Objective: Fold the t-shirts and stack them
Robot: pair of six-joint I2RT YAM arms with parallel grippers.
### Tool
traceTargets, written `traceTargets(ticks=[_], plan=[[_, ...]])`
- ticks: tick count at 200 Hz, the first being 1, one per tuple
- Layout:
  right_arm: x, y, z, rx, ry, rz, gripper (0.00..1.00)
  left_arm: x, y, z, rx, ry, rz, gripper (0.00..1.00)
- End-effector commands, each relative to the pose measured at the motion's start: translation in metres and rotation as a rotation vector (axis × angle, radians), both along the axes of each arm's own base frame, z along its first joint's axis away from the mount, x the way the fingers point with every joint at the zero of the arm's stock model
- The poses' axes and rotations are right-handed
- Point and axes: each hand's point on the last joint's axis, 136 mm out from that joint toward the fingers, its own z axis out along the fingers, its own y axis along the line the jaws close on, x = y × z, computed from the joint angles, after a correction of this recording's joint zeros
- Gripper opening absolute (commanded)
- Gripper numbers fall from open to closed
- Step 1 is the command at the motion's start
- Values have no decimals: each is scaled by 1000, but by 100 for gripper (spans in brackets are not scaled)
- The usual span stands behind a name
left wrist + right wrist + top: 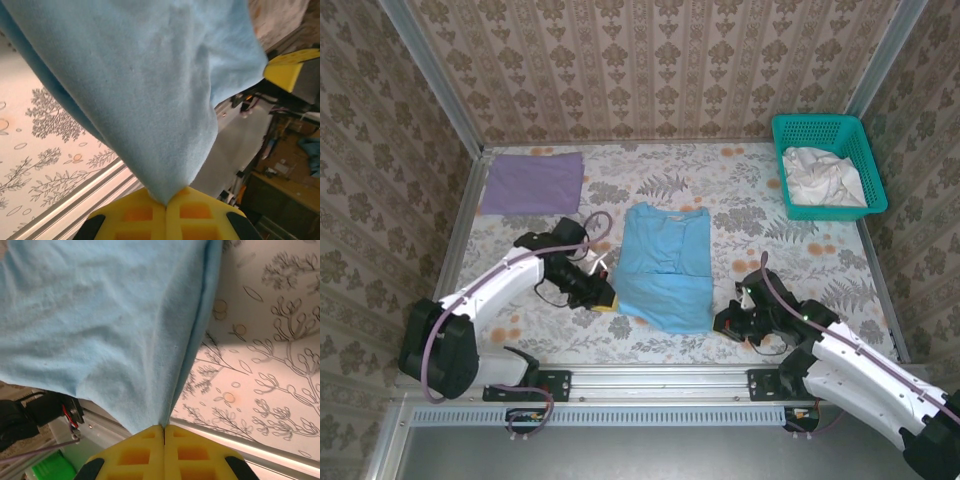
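Observation:
The sky-blue t-shirt (pixel 665 265) lies lengthwise in the middle of the table, folded narrow, its print hidden. My left gripper (pixel 607 301) is shut on its near left corner, and the blue cloth (pixel 150 100) rises from the closed yellow pads (pixel 140 215). My right gripper (pixel 720 322) is shut on the near right corner, where blue cloth (pixel 100 330) runs out from the closed yellow pads (pixel 190 455). The near hem is lifted off the table between the two grippers. The lavender-purple t-shirt (pixel 532 182) lies folded flat at the far left.
A teal mesh basket (pixel 798 135) at the far right corner holds crumpled white cloth (pixel 823 177). The floral tablecloth (pixel 750 200) covers the table. Metal rails (pixel 650 378) run along the near edge, and patterned walls enclose the other sides.

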Motion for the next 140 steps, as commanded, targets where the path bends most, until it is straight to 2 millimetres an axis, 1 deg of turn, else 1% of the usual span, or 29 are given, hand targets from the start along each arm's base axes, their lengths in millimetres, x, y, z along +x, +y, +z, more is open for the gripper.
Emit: traceTargets(ticks=[1, 10, 13, 22, 42, 65, 89, 96, 97, 98, 99, 111, 122, 131, 135, 137, 140], plan=[[27, 9, 28, 21, -83, -44, 0, 24, -8, 36, -117, -16, 45, 0], [36, 12, 34, 15, -93, -51, 0, 36, -8, 42, -133, -26, 67, 0], [43, 15, 39, 29, -113, -56, 0, 40, -9, 44, -140, -31, 71, 0], [53, 18, 46, 36, -128, -70, 0, 51, -11, 48, -154, -39, 85, 0], [79, 18, 56, 51, -143, -129, 0, 80, -16, 55, -178, -57, 128, 0], [112, 7, 65, 69, -139, -244, 0, 112, -21, 62, -211, -75, 175, 0], [148, -8, 71, 76, -135, -332, 0, 148, -25, 61, -232, -76, 218, 0], [161, -13, 74, 81, -135, -353, 0, 160, -27, 61, -235, -84, 227, 0], [161, -13, 74, 81, -135, -353, 0, 162, -28, 64, -238, -93, 228, 0], [163, -13, 74, 81, -134, -355, 0, 163, -28, 62, -236, -87, 230, 0], [166, -15, 74, 82, -132, -363, 0, 166, -28, 65, -240, -98, 230, 0], [185, -20, 75, 86, -116, -391, 0, 185, -31, 68, -252, -108, 239, 0], [202, -23, 74, 82, -97, -402, 0, 203, -34, 68, -258, -116, 254, 0], [213, -26, 69, 61, -71, -412, 0, 220, -36, 66, -258, -123, 266, 0], [219, -27, 71, 63, -73, -415, 0, 227, -38, 65, -258, -124, 270, 0], [224, -27, 64, 58, -56, -414, 0, 231, -38, 63, -255, -121, 273, 0], [228, -28, 60, 56, -45, -417, 0, 236, -39, 64, -257, -127, 275, 0]])
